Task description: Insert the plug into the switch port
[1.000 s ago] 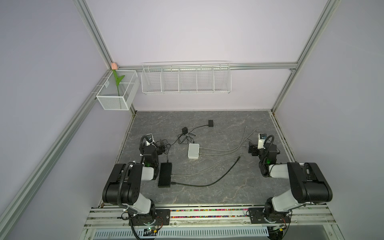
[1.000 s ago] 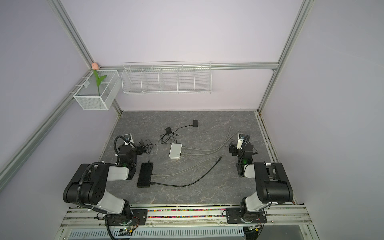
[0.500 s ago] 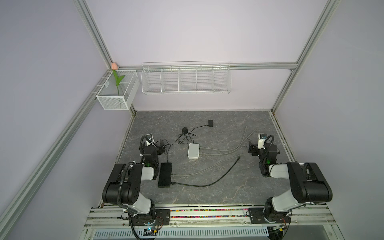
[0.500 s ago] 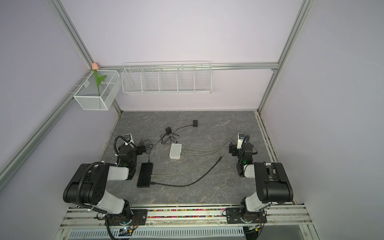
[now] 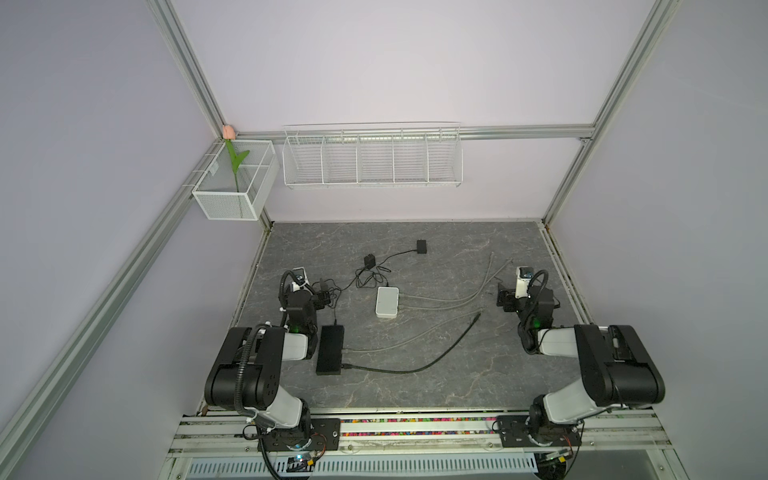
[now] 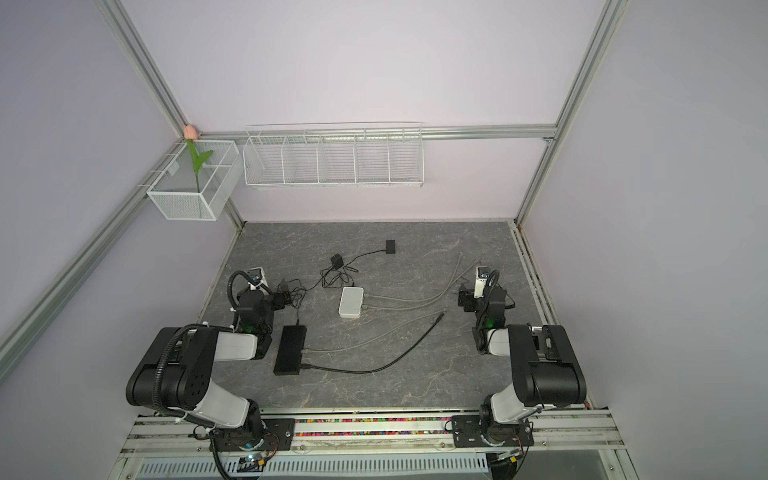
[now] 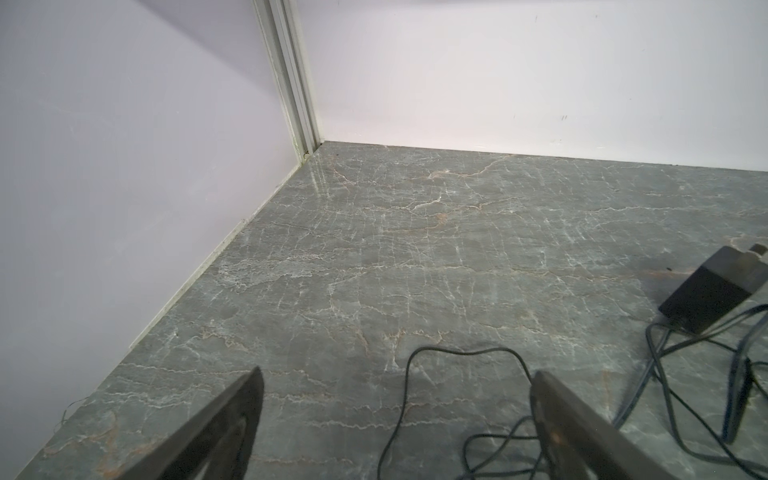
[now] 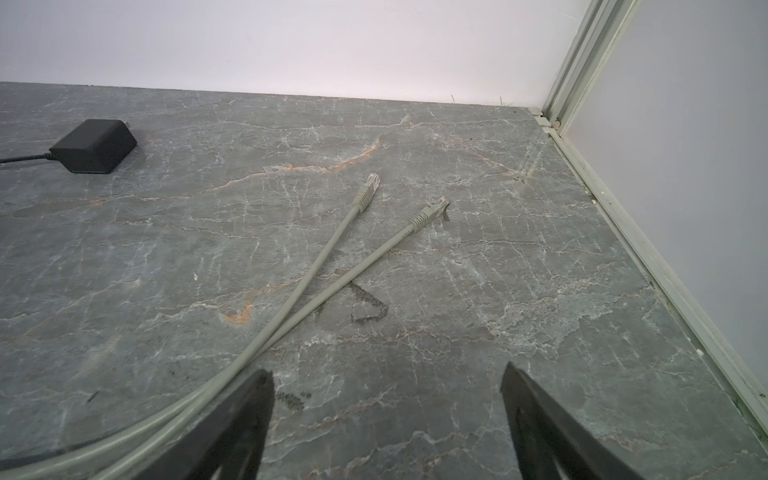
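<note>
A white switch (image 5: 387, 302) (image 6: 351, 302) lies mid-table with two grey cables running right from it. Their loose plugs (image 8: 370, 185) (image 8: 432, 212) lie on the table ahead of my right gripper (image 8: 387, 368) (image 5: 503, 297), which is open and empty. A black box (image 5: 330, 350) near the left arm has a grey and a black cable; the black cable's plug (image 5: 478, 327) lies free mid-right. My left gripper (image 7: 397, 370) (image 5: 322, 291) is open, low over a thin black wire (image 7: 415, 361) that it does not grip.
Two black power adapters (image 5: 422, 247) (image 5: 369, 261) lie toward the back, joined to a tangle of thin wires (image 5: 370, 276). One adapter (image 7: 715, 291) shows beside the left gripper. Walls and frame posts (image 8: 577, 66) bound the table; wire baskets (image 5: 372, 156) hang on the back wall.
</note>
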### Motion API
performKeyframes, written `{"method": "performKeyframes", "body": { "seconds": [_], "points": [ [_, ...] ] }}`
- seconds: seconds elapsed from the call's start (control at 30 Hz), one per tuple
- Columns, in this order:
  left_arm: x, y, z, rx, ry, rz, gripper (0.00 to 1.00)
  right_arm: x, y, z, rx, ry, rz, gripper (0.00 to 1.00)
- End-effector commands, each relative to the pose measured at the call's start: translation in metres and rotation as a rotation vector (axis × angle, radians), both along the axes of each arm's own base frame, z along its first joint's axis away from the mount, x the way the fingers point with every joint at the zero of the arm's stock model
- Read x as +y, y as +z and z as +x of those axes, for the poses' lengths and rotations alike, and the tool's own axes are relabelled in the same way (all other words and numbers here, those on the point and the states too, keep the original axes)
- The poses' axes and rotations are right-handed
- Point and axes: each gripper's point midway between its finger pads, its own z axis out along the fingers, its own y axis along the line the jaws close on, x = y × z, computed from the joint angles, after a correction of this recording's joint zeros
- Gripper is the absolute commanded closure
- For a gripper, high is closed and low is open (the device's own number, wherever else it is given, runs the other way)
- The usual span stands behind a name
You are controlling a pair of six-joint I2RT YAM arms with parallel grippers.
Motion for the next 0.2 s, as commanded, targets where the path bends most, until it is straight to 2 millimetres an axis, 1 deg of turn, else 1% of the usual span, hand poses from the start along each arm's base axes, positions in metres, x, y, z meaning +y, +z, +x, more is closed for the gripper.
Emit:
{"method": "performKeyframes", "body": {
  "seconds": [0.0, 0.17],
  "points": [
    [0.0028, 0.0061, 0.0068, -0.010, -0.009, -0.030, 0.01, 0.0014, 0.0064, 0.0019, -0.018, 0.005, -0.006, 0.11],
    [0.0023, 0.0056, 0.0061, -0.010, -0.013, -0.027, 0.01, 0.0014, 0.0065, 0.0020, -0.018, 0.005, -0.006, 0.11]
  ]
}}
